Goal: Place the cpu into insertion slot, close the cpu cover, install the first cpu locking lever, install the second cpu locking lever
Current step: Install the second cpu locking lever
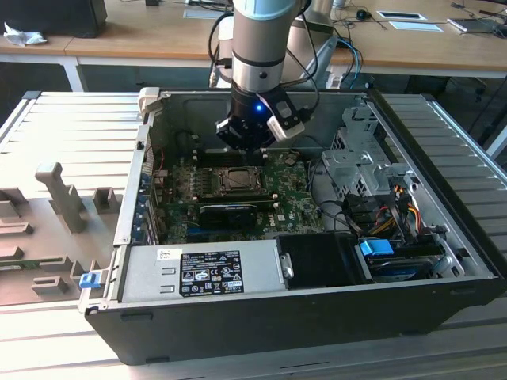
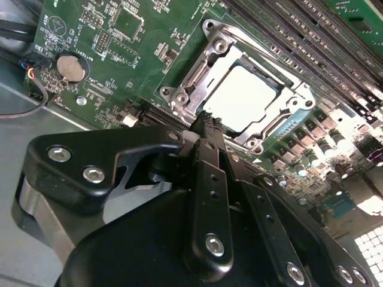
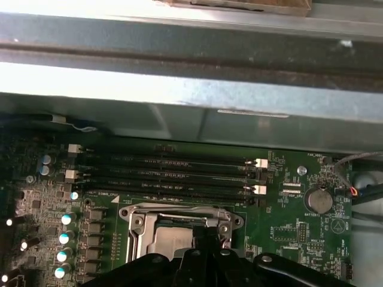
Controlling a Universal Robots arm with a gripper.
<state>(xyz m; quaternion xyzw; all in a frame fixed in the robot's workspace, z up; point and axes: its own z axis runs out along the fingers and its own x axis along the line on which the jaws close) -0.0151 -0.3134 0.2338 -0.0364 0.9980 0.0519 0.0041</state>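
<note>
Exterior view: gripper [image 1: 247, 142] hangs inside the open PC case [image 1: 444, 261], just above the green board [image 1: 289, 190], with the insertion slot [image 1: 235, 180] right below it at about 6 o'clock from the fingertips.

Second wrist view: cpu [image 2: 244, 97] already sits in the slot, pale silver top showing through the window of the cpu cover [image 2: 197, 72]. Cover looks to lie down flat over the chip, so steps 1 and 2 seem done. Gripper fingers [image 2: 206, 128] look pressed together w/ nothing between them, tip sitting at the socket frame's edge, approx 7 o'clock of the chip. Looks like it's working a locking lever there, but can't make out the lever itself or whether either one is latched; I'd judge lever steps are what's left.

First wrist view: same socket, memory slots [image 3: 167, 173] at 12 o'clock of it, coin battery [image 3: 318, 200] off at 3 o'clock.
</note>
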